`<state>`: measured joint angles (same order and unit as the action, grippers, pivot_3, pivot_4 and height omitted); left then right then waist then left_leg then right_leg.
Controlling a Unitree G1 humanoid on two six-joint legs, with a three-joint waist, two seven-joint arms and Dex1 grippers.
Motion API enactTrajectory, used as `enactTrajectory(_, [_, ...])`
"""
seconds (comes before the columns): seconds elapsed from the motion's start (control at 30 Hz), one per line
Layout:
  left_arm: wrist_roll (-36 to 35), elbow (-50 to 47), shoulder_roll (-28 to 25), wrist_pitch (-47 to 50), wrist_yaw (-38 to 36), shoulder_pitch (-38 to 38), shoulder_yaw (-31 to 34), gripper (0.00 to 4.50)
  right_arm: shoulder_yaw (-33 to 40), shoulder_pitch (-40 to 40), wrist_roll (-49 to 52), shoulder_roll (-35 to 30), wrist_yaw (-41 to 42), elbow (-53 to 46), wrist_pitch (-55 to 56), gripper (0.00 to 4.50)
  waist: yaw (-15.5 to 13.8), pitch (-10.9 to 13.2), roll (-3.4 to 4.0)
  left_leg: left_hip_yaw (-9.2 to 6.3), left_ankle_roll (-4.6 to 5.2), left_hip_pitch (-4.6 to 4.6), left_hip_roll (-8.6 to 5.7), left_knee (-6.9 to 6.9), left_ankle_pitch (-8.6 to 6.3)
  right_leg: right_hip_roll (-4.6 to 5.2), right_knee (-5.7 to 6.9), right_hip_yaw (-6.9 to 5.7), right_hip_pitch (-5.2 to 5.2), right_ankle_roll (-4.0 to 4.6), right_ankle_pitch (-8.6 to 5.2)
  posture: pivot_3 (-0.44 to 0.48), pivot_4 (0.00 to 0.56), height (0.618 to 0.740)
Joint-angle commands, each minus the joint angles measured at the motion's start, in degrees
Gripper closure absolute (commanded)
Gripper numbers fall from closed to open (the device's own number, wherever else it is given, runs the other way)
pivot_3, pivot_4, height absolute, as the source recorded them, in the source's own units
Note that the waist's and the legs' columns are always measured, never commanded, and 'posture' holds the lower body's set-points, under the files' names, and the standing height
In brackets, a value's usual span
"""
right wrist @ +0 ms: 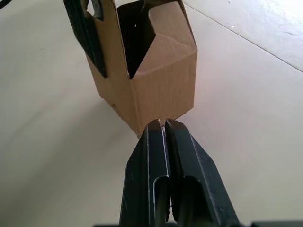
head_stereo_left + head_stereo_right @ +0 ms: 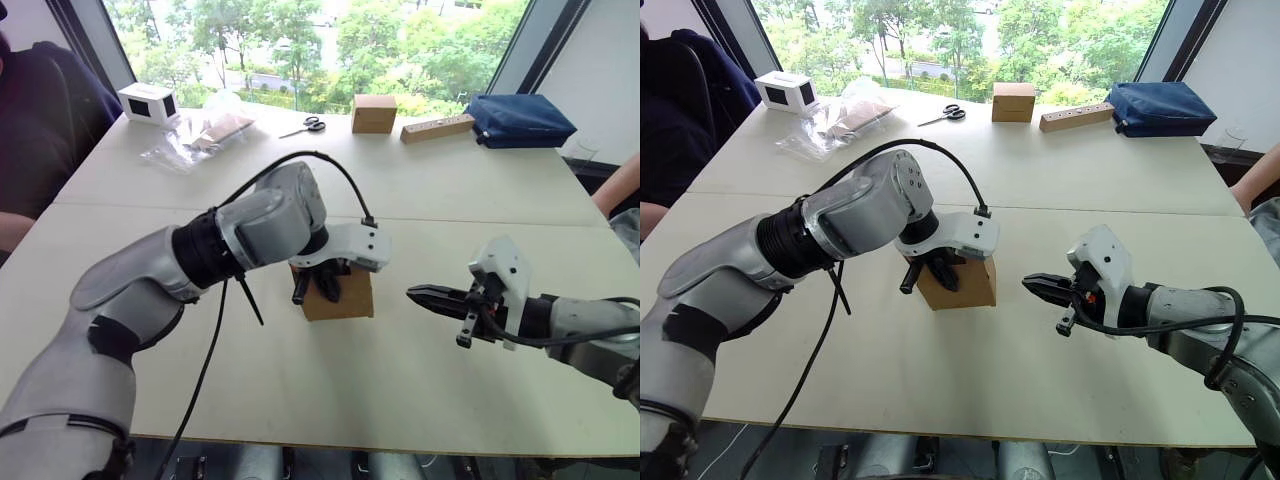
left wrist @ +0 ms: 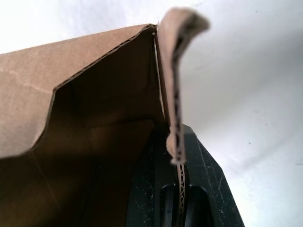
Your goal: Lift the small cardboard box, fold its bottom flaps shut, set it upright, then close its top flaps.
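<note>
The small cardboard box [image 2: 345,297] is at the middle of the table, upright, with its open end with loose brown flaps [image 1: 165,38] facing up. My left gripper [image 2: 313,288] reaches down from above and is shut on one wall of the box. The left wrist view shows that wall's corrugated edge [image 3: 177,118] pinched against a black finger [image 3: 201,189]. My right gripper [image 2: 425,295] hovers shut a short way to the right of the box. Its tips [image 1: 161,127] point at the box's lower corner. I cannot tell whether the box rests on the table or hangs just above it.
Along the far edge are a white box with dark panels [image 2: 148,103], plastic bags [image 2: 200,135], scissors [image 2: 305,125], a taller tan box [image 2: 373,113], a wooden block [image 2: 437,128] and a blue bag [image 2: 520,120]. One person sits at the left [image 2: 40,110]. Another person's arm [image 2: 620,185] is at the right.
</note>
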<state>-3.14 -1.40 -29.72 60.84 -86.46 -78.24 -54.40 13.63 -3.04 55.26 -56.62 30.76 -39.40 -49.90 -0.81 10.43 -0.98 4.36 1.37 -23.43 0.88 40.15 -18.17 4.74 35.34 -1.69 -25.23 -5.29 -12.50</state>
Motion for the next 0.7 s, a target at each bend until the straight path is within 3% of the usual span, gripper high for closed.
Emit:
enactTrajectory(0.03, [-0.5, -0.1, 1.6, 1.1, 0.9, -0.8, 0.6, 3.37, 0.8, 0.4, -1.8, 0.5, 1.8, 0.5, 1.4, 4.50, -0.1, 0.0, 0.00, 0.00, 0.00, 0.00, 0.00, 0.01, 0.00, 0.00, 0.00, 0.00, 0.01, 0.00, 0.00, 0.000, 0.150, 0.740])
enactTrajectory(0.27, [-4.1, -0.6, 2.2, 6.2, 0.1, -3.1, 2.7, 0.76, 0.5, 0.9, -4.7, 0.9, 5.2, 2.3, 2.5, 4.50, 0.1, 0.0, 0.00, 0.00, 0.00, 0.02, -0.02, 0.02, 0.00, -0.02, 0.04, 0.02, 0.01, -0.03, 0.01, 0.000, 0.150, 0.740])
enactTrajectory(0.53, [-17.5, 9.1, 4.4, 16.0, -1.5, -9.5, 19.6, 0.76, 1.6, -2.0, -4.1, 1.9, 9.2, 5.8, 2.9, 4.50, 0.1, 0.0, 0.01, 0.00, -0.01, 0.03, -0.03, 0.04, 0.01, -0.03, 0.08, 0.01, 0.00, -0.05, 0.01, 0.000, 0.150, 0.740])
enactTrajectory(0.67, [-21.1, 15.1, 3.8, 17.0, 2.1, -8.2, 29.7, 0.76, 2.9, -3.0, -3.1, 2.6, 10.3, 7.5, 3.0, 4.50, 0.3, 0.0, 0.03, -0.01, -0.01, 0.06, -0.01, 0.04, 0.01, -0.04, 0.18, 0.01, -0.01, -0.11, -0.01, 0.000, 0.150, 0.740])
enactTrajectory(0.7, [-21.5, 16.5, 4.3, 15.2, 6.3, -6.3, 35.7, 0.76, 3.5, -3.9, -2.3, 3.3, 10.2, 8.3, 3.0, 4.50, 0.3, 0.0, 0.03, 0.00, -0.01, 0.08, -0.01, 0.04, 0.01, -0.05, 0.22, 0.01, -0.02, -0.11, -0.01, 0.000, 0.150, 0.740])
